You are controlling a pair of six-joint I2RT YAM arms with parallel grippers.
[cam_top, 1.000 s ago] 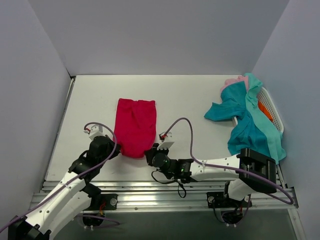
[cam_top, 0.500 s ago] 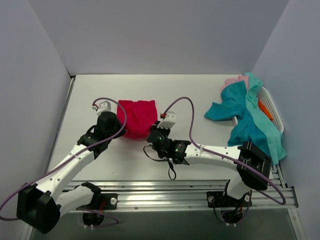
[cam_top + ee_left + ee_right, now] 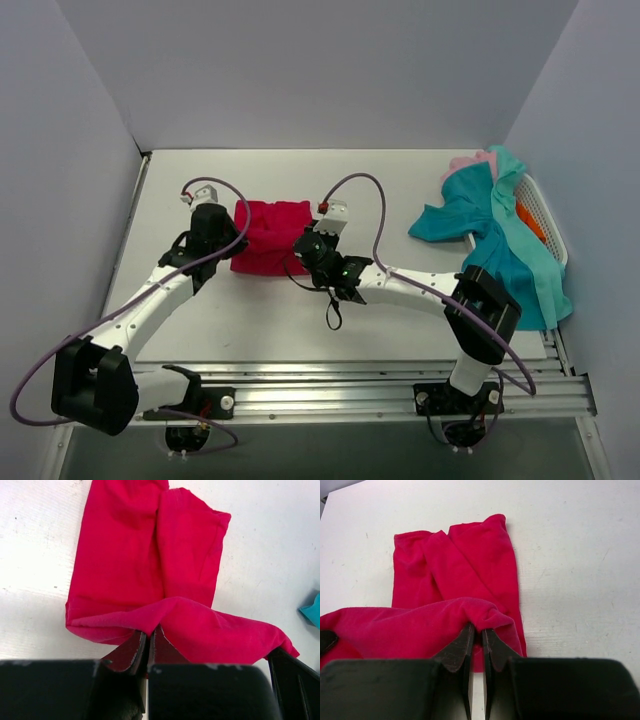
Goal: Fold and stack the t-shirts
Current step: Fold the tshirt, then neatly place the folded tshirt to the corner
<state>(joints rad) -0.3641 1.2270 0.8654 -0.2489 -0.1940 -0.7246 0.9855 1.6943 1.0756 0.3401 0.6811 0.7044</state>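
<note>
Crimson t-shirt (image 3: 270, 232): we see it left of centre in the top view, flat on the table (image 3: 400, 190). It is already narrowed into a long strip, with its near hem raised and doubled toward the far end.
Left gripper (image 3: 148, 642): its fingers are pinched tight on the left corner of that lifted hem.
Right gripper (image 3: 476, 635): it is clamped the same way on the right corner.
Step in hand: we judge this to be the crosswise half-fold, with the hem not yet laid down.
Teal t-shirts (image 3: 500, 255): they are heaped unfolded at the right edge, draped over the white basket (image 3: 545, 215).
Pink t-shirt (image 3: 468, 162): only a scrap shows at the top of that heap.
Progress: we judge it early. The first tee is nearly folded, no stack has been started, and every other shirt remains.
</note>
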